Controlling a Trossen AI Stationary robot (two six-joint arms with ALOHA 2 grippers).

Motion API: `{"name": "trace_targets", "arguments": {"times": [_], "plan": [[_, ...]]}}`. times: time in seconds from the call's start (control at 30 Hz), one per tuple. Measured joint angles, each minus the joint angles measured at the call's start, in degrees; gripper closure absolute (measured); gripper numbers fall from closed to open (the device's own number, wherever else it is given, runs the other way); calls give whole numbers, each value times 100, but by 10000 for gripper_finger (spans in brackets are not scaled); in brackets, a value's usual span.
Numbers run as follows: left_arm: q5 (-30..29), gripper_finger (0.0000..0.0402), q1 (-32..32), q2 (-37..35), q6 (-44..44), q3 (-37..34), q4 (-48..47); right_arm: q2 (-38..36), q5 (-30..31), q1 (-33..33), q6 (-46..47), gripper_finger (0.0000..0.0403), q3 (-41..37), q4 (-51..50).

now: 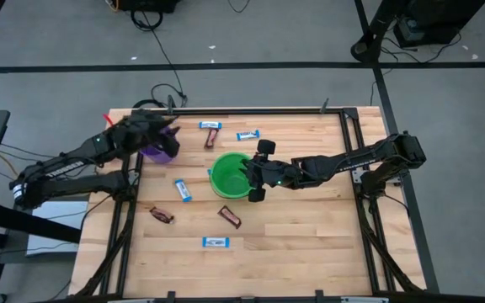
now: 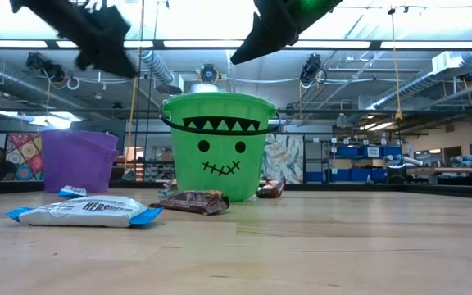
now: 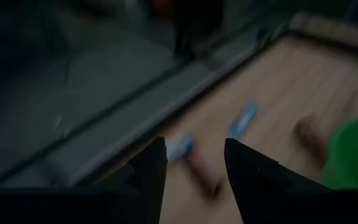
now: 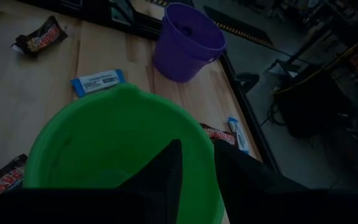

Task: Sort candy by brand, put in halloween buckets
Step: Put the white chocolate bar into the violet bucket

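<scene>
We see the green bucket [image 1: 228, 175] near the middle of the desk [image 1: 310, 244], with the right pincer [image 1: 248, 178] hanging over its rim and blocking the way in from that side. The purple bucket [image 1: 160, 146] sits at the far left edge under the left pincer [image 1: 168, 128], so its mouth is covered too. Wrapped bars [image 1: 215, 242] lie scattered around the green bucket. The near right stretch of wood gives us open passage.

Overhead looking down, low table-level, both showing green bucket [image 1: 229, 175], wrist close-ups
</scene>
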Motion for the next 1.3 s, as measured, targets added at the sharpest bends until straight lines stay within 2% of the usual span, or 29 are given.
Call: {"name": "trace_targets", "arguments": {"times": [0.13,0.27,0.37,0.5,0.6,0.8,0.93,1.07,1.2,1.3], "plan": [[-181,238,53,318,432,2,911,0,312,-7,-20,297,0,71],[-236,239,115,802,655,2,1134,0,1014,15,-163,297,0,214],[-233,239,119,1225,844,2,1385,0,1279,30,-509,297,0,552],[-165,239,136,1713,890,2,1827,0,1113,-20,-1187,297,0,1172],[-144,239,239,1952,881,2,1784,-4,895,-135,-1411,297,2,1419],[-175,239,703,2085,851,0,1259,-120,725,-157,-1315,297,2,1083],[-129,239,1056,2058,717,0,1230,-391,667,-140,-1116,297,2,861],[403,239,1226,2078,586,0,1418,-695,123,-380,-1064,297,2,684],[697,239,1230,2150,656,0,2057,-967,-913,-978,-1094,297,2,621],[1131,239,1230,2151,618,102,2228,-1212,-1661,-1483,-1141,297,2,673]]}}
